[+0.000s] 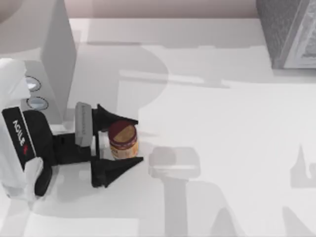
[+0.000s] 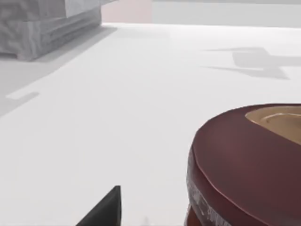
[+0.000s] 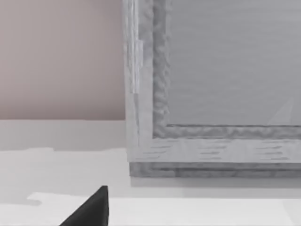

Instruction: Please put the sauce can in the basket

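Top view: left gripper (image 1: 132,139) lies low on the table (image 1: 222,128) at its left side, fingers spread w/ the sauce can (image 1: 122,139) standing upright between them. Far finger (image 1: 116,118) sits just beside the can's lid, near finger (image 1: 118,167) is apart from it by a sliver of table. So jaws are released around the can, not clamped yet, as far as I can judge.

Risks, my read:
- Can isn't centred in the gap. On closing, the far finger would touch first and may shove or tip the can before the near one arrives.
- Fingers taper to thin tips, and the can sits toward those tips. A shallow grip could let it twist out on lift.
- Basket (image 1: 289,32) is at the table's far right corner, well apart from the can. Long carry for the left arm, so a weak grip would matter.

Hard to make out:
- Left wrist view crops the can (image 2: 244,165) to part of its maroon lid; label not readable there.
- Basket is cut off by the frame edge, its opening unseen.
- Right gripper: one dark fingertip (image 3: 91,209) in its wrist view facing the basket wall (image 3: 211,70), so can't tell its state.
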